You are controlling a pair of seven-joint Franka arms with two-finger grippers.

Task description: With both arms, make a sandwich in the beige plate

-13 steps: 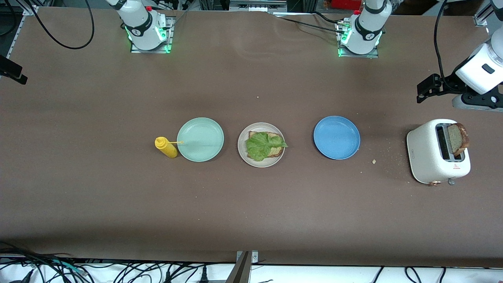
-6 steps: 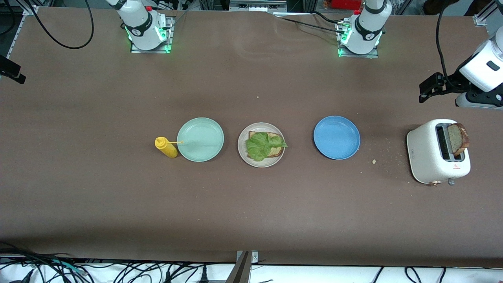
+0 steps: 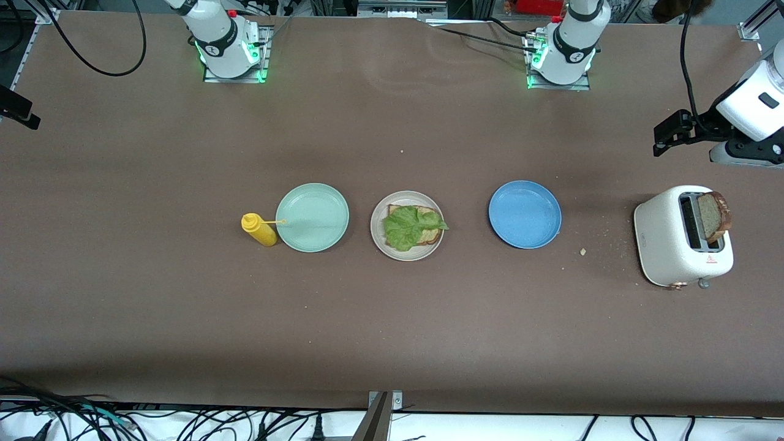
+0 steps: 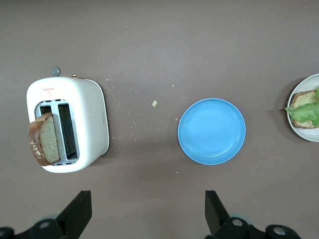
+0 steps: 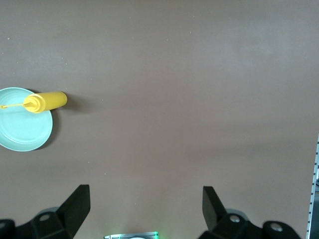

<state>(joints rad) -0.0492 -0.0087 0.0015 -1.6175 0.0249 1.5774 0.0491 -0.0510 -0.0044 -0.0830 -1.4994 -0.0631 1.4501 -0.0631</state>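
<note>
The beige plate (image 3: 407, 199), lying between the mint-green plate (image 3: 312, 217) and blue plate (image 3: 525, 214), is carrying a bread slice under a lettuce leaf (image 3: 409, 225), while the left gripper (image 4: 144, 219) is hanging spread wide above bare table beside the toaster (image 3: 667, 245) holding a toast slice (image 3: 713, 215), and the right gripper (image 5: 144, 214) is waiting spread wide too.

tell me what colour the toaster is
White toaster, with a small red mark on its side; clearest in the left wrist view.
</note>
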